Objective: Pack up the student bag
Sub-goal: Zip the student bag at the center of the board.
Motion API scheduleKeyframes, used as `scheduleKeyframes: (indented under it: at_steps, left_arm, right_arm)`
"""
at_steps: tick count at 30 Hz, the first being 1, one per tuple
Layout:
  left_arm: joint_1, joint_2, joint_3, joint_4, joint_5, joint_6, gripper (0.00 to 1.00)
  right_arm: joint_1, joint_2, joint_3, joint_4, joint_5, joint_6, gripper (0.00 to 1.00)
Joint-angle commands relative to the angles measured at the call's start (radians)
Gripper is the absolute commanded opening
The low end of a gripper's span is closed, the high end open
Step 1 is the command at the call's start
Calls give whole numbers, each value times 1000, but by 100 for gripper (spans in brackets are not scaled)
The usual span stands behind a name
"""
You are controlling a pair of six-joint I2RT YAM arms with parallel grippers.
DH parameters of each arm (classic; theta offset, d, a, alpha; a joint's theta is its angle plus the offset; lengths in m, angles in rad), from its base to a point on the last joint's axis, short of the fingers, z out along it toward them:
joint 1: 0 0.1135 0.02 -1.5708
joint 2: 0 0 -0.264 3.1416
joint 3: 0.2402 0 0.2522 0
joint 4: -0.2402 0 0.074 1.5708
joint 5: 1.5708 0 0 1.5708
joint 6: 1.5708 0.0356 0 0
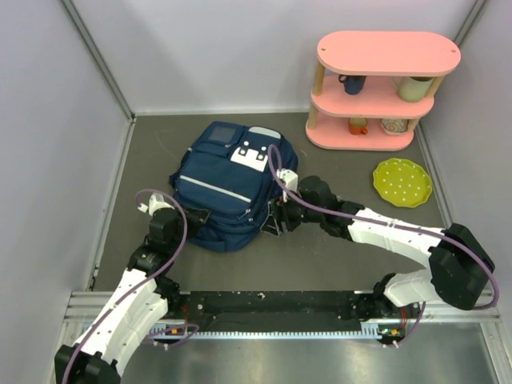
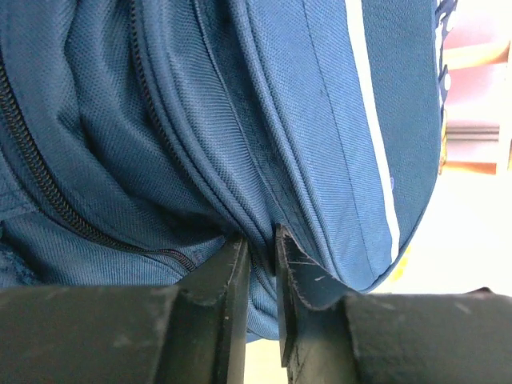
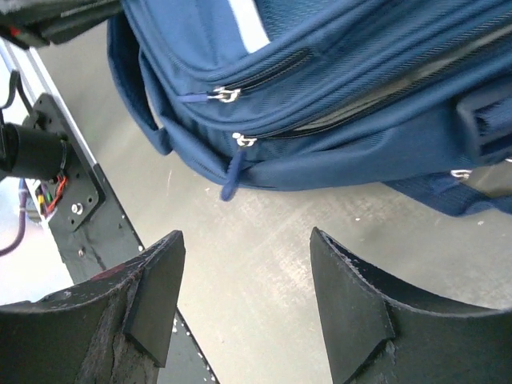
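The student bag (image 1: 224, 188), navy blue with white stripe trim and white buckle patches, lies flat on the grey table. My left gripper (image 1: 198, 214) sits at its near left edge, shut on a fold of the bag's fabric (image 2: 262, 256) beside a zipper line (image 2: 48, 200). My right gripper (image 1: 274, 220) is at the bag's near right side, open, with only bare table between its fingers (image 3: 156, 296). In the right wrist view the student bag (image 3: 336, 96) shows silver zipper sliders and a blue zipper pull (image 3: 232, 172) hanging just ahead of the fingertips.
A pink three-tier shelf (image 1: 376, 88) with cups and bowls stands at the back right. A green dotted plate (image 1: 402, 182) lies in front of it. Grey walls close in the table on the left, the back and the right. The black base rail (image 1: 272, 308) runs along the near edge.
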Motion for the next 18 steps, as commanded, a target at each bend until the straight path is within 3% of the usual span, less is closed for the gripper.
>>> scheduleKeyframes:
  at_steps: [1, 12, 15, 18]
  left_arm:
    - [0, -10, 24, 121, -39, 15, 19]
    - [0, -44, 38, 70, -31, 36, 9]
    - [0, -47, 40, 67, -28, 38, 7]
    - [0, -51, 40, 64, -31, 35, 6]
  right_arm:
    - [60, 40, 88, -23, 2, -86, 64]
    - [92, 126, 193, -51, 83, -154, 63]
    - [92, 180, 242, -96, 80, -156, 58]
    - [92, 226, 283, -132, 54, -137, 44]
